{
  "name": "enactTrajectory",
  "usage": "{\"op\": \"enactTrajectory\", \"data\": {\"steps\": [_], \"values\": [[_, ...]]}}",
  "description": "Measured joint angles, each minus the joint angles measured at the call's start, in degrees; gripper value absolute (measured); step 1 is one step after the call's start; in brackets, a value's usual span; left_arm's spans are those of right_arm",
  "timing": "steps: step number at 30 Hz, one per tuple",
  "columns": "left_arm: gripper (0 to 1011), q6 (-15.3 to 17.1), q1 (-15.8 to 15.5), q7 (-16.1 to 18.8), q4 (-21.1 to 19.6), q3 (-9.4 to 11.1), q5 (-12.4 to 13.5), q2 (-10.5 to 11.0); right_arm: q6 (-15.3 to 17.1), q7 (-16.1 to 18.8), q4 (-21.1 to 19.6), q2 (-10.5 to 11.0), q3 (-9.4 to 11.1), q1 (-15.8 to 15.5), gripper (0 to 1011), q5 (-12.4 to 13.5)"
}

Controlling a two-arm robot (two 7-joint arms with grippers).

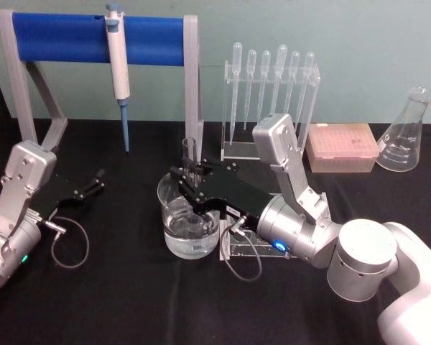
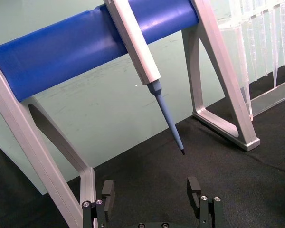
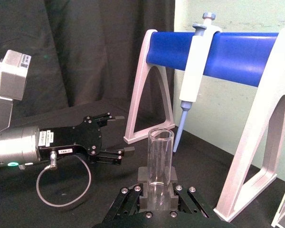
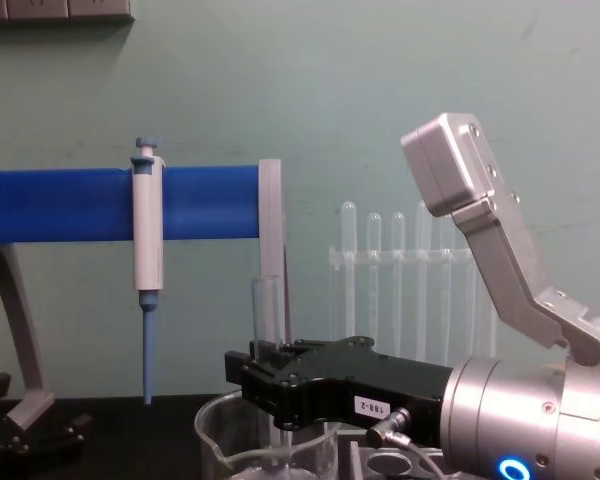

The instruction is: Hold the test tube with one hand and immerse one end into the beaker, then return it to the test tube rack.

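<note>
The test tube [image 1: 189, 149] stands upright, a clear glass tube, with my right gripper [image 1: 191, 185] shut on its middle. It hangs over the beaker [image 1: 169, 231], a wide glass holding water, and its lower end reaches down inside the rim. In the right wrist view the tube [image 3: 160, 156] rises open-topped from between the black fingers [image 3: 143, 178]. In the chest view the tube [image 4: 266, 308] stands above the right gripper [image 4: 270, 385] and the beaker [image 4: 212, 425]. My left gripper [image 1: 95, 182] rests open on the black cloth to the left, well apart; its fingers [image 2: 107, 190] hold nothing.
A blue bar stand [image 1: 65, 37] at the back carries a white-and-blue pipettor [image 1: 118, 68]. A clear rack of pipettes [image 1: 271, 86], a pink tip box [image 1: 342, 147] and a conical flask [image 1: 408, 133] stand at the back right. A low clear rack [image 1: 233, 248] lies under my right wrist.
</note>
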Motion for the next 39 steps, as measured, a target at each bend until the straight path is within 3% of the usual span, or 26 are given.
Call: {"op": "enactTrajectory", "data": {"steps": [39], "values": [[1000,0.0,0.0,0.0,0.0,0.0,0.0,0.0,0.0,-0.04,0.0,0.0,0.0,0.0,225,0.0]]}}
